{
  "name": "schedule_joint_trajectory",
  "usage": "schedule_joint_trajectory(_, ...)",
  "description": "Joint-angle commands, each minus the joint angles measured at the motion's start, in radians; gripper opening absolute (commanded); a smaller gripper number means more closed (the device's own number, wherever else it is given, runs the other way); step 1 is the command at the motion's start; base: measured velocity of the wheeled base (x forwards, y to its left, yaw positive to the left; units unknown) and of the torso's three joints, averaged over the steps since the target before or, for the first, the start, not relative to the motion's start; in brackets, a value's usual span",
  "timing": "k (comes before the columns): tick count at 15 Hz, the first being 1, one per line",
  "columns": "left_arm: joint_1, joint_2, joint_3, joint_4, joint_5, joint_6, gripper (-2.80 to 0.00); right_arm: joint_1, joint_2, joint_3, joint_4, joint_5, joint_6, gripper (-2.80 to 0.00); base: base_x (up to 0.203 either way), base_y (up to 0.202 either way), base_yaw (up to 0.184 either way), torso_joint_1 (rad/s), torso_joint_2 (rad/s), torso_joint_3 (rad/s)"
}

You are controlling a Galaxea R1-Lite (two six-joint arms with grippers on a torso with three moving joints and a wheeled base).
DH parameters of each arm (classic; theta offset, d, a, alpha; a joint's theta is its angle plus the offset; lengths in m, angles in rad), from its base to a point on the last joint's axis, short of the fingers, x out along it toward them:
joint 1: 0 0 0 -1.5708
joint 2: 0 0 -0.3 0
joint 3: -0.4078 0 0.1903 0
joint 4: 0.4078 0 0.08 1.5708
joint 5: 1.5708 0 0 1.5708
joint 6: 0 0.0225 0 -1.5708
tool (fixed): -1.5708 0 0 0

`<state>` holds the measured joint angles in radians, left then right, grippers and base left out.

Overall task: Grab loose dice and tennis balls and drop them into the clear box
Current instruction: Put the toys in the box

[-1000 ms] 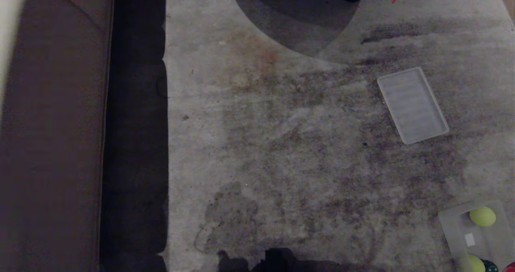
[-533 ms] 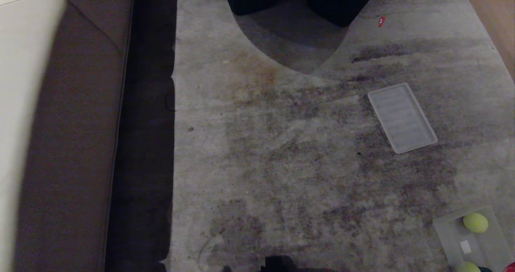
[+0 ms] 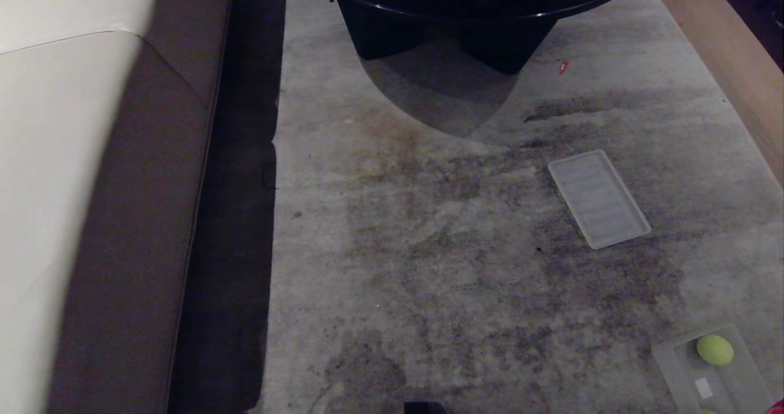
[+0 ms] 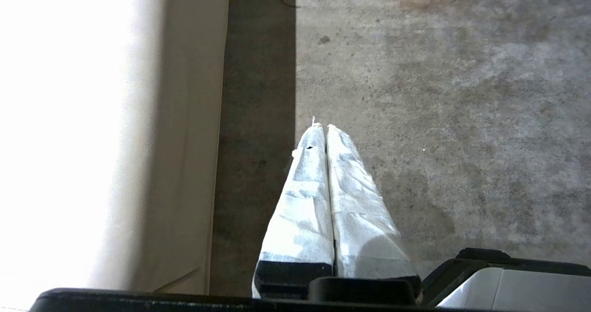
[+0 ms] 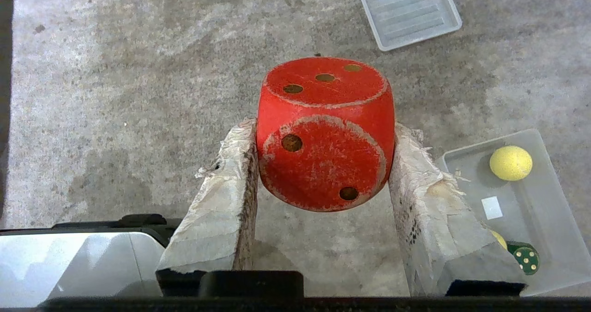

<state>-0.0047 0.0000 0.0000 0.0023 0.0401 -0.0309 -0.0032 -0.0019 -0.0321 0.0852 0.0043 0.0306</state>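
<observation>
Right wrist view shows the right tool (image 5: 323, 164) clamped on the red die (image 5: 325, 134), its two wrapped fingers (image 5: 221, 201) pressing opposite flat faces so the cube sits square between them with the three-pip face on top; flat faces give the padding a firm seat, which is likely why it is held this way, not by the rounded corners. Taking the clear box (image 5: 549, 238) as the landmark: it lies on the stained carpet (image 5: 115, 95) just beside and below the held die, off to the tool's right side, and already contains a tennis ball (image 5: 510, 163), a dark green die (image 5: 526, 259) and a sliver of a second yellow object half hidden behind the finger. The ribbed lid (image 5: 406, 9) lies flat on the carpet well apart from the box, farther ahead, so the box mouth is fully open for a drop. In the head view the clear box (image 3: 677, 356) sits at the near right corner with its tennis ball (image 3: 715, 350), the lid (image 3: 597, 196) beyond it, a black round worktop (image 3: 478, 0) farther still, and a sofa (image 3: 122, 218) far across the carpet from the box; the broad stretch between is bare carpet, so I judge there is free room to swing the die over the box rim. The left tool (image 4: 321, 127) hangs by the sofa edge, far from the box, fingers pressed together and holding nothing.
</observation>
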Motion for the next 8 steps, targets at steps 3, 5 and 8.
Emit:
schedule_joint_trajectory(3,0.000,0.002,0.002,-0.001,0.004,-0.014,-2.80,0.000,0.002,0.000,0.001,0.000,0.000,-2.80,0.000,0.000,0.000,0.003,0.00,0.038)
schedule_joint_trajectory(5,0.000,0.002,0.002,-0.001,0.004,-0.012,-2.80,0.000,0.002,0.000,0.001,0.000,0.003,-2.80,0.002,0.002,-0.029,0.001,0.00,0.003)
schedule_joint_trajectory(8,0.000,0.002,0.002,-0.001,0.006,-0.012,-2.80,0.000,0.002,0.000,0.001,0.000,0.003,-2.80,0.001,0.005,-0.140,0.003,0.00,0.003)
